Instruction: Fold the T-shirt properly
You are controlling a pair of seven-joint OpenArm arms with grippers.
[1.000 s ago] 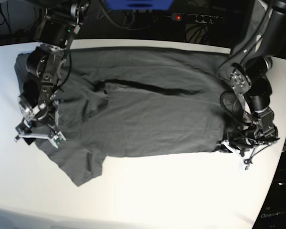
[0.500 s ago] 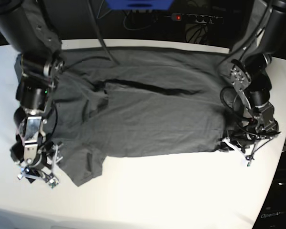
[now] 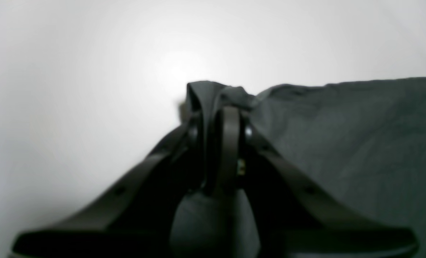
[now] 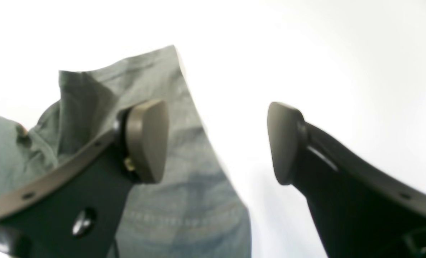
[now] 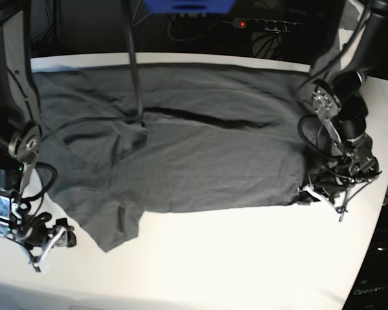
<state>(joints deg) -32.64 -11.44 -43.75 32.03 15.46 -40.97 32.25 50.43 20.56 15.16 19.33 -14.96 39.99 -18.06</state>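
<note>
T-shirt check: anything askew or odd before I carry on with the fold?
The T-shirt lies spread but rumpled: a dark ridge of bunched cloth runs across its upper middle, and the near sleeve is wrinkled. The left gripper is shut on its near corner; the right gripper hangs open over the shirt's edge, holding nothing.

Both arms showing black housings w/ silver joint plates, black cables looping alongside. Right end effector (image 4: 216, 143) wearing tan-grey pads (image 4: 148, 139) on black screw-dotted fingers; left end effector (image 3: 220, 118) looking all dark.
</note>
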